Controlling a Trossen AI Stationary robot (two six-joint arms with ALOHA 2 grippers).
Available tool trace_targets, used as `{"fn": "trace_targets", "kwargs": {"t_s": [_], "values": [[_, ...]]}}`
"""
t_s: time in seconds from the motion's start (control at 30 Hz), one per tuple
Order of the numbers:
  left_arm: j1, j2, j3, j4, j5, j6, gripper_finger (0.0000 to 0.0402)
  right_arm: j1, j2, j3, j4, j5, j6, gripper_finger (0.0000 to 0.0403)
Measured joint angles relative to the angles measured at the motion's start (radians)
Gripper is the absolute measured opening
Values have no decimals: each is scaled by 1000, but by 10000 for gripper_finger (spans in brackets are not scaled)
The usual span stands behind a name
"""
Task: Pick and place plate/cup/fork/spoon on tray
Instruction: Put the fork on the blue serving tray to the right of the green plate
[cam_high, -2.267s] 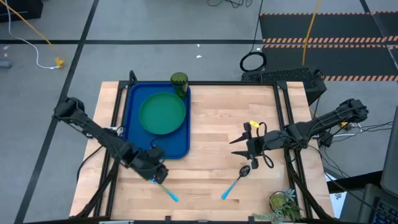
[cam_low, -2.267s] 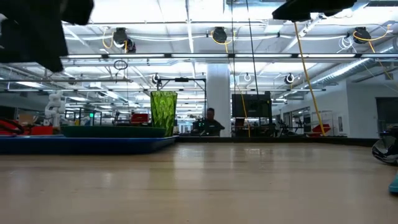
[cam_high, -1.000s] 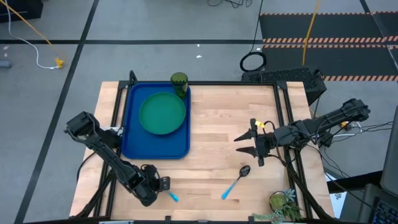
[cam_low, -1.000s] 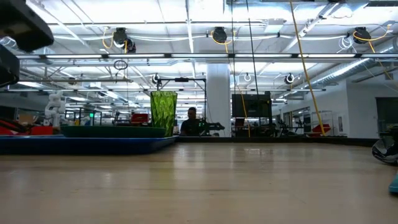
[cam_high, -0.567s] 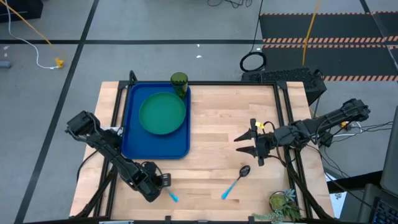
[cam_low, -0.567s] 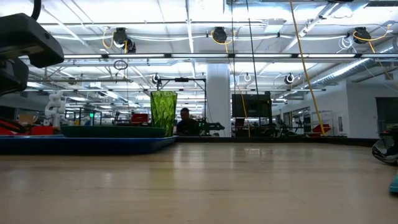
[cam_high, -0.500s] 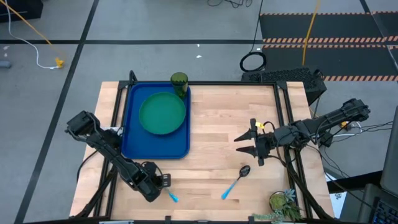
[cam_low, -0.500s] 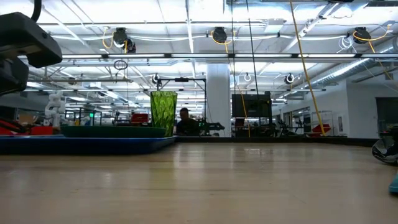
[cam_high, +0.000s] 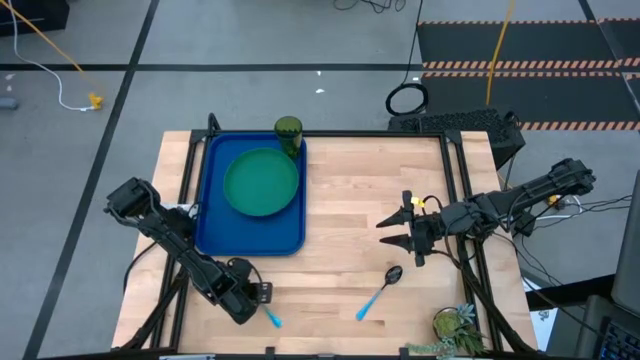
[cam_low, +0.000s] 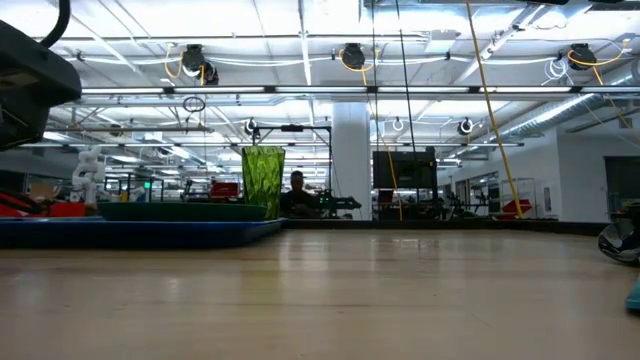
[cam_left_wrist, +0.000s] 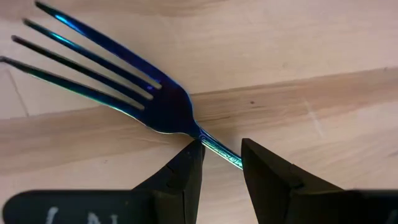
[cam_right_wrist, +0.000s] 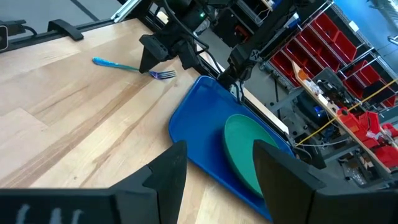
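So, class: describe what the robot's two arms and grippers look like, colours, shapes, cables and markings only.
Both arms are dark, slim and jointed, each ending in two tapered black fingers. The right gripper carries a small yellow tag and a looping black cable. The left gripper is boxy and all black, with faint white lettering on its body in its wrist view.

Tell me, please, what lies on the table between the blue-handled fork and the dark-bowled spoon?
Nothing: in the high view only bare wooden table separates the blue-handled fork from the dark-bowled spoon.
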Motion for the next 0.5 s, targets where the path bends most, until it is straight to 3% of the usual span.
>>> {"fn": "trace_targets", "kwargs": {"t_s": [0.3, 0.5], "values": [[0, 1, -2, 13, -5, 162, 117, 0, 0, 0, 0, 0, -3, 176], [2, 1, -2, 14, -7, 192, 113, 0, 0, 0, 9, 0, -8, 176]]}}
